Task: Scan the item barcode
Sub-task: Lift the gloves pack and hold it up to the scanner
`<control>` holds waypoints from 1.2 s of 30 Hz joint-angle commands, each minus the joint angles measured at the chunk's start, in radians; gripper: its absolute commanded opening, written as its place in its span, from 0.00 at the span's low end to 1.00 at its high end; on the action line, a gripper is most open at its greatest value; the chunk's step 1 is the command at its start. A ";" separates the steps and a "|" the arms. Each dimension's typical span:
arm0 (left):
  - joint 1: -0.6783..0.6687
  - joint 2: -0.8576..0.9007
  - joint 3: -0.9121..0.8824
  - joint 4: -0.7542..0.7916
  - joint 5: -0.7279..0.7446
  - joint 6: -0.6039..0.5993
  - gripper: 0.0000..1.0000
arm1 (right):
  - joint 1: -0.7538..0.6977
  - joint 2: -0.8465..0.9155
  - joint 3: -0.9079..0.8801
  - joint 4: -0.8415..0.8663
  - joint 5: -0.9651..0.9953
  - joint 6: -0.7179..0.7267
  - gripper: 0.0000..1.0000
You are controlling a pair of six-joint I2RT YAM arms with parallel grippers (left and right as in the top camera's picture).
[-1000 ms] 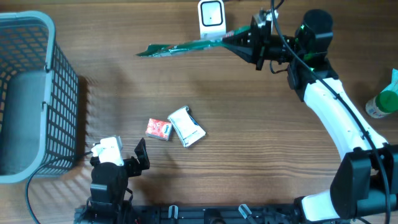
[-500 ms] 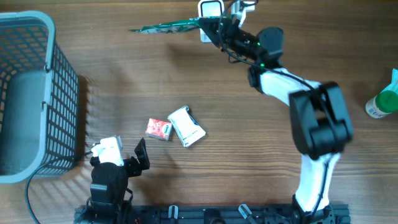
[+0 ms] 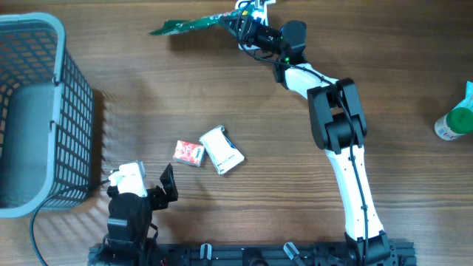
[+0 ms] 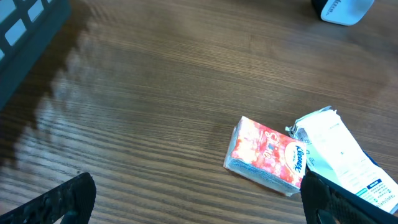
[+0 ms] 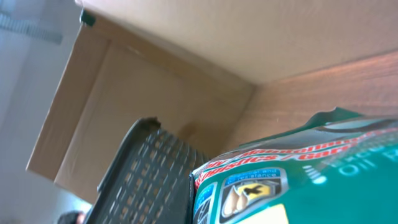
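Carries packet (image 3: 188, 24) further left, past scanner (image 3: 248, 7) at far side, pinched tight in right gripper (image 3: 235, 21); reads as scan pass underway. Leaves left gripper (image 3: 149, 183) spread wide, idle near front.

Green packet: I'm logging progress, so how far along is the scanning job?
Done: the right gripper has the green packet picked up, shut on one end. In hand: it holds the packet at the scanner at the table's far edge; whether it has scanned I cannot tell. Left: the red pack and white pack lie on the table, near the open left gripper.
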 commanded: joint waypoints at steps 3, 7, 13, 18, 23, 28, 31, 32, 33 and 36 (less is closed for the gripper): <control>0.006 -0.004 -0.008 0.003 -0.010 0.019 1.00 | -0.012 0.002 0.023 0.011 -0.182 -0.018 0.04; 0.006 -0.004 -0.008 0.003 -0.010 0.019 1.00 | -0.052 0.002 0.021 0.011 -0.287 0.029 0.04; 0.006 -0.004 -0.008 0.003 -0.010 0.019 1.00 | -0.140 0.002 0.021 -0.027 -0.439 0.026 0.04; 0.006 -0.004 -0.008 0.003 -0.010 0.019 1.00 | -0.106 0.002 0.020 -0.116 -0.572 -0.095 0.04; 0.006 -0.004 -0.008 0.003 -0.010 0.019 1.00 | -0.099 0.008 0.019 -0.223 -0.573 -0.103 0.04; 0.006 -0.004 -0.008 0.003 -0.010 0.019 1.00 | -0.143 0.008 0.019 -0.554 -0.563 -0.245 0.04; 0.006 -0.004 -0.008 0.003 -0.010 0.019 1.00 | -0.161 0.008 0.019 -0.557 -0.566 -0.260 0.04; 0.006 -0.004 -0.008 0.003 -0.010 0.019 1.00 | -0.164 0.008 0.019 -0.557 -0.566 -0.257 0.04; 0.006 -0.004 -0.008 0.003 -0.010 0.019 1.00 | -0.163 0.008 0.019 -0.557 -0.566 -0.254 0.04; 0.006 -0.004 -0.008 0.003 -0.010 0.019 1.00 | -0.163 0.008 0.019 -0.541 -0.579 -0.201 0.05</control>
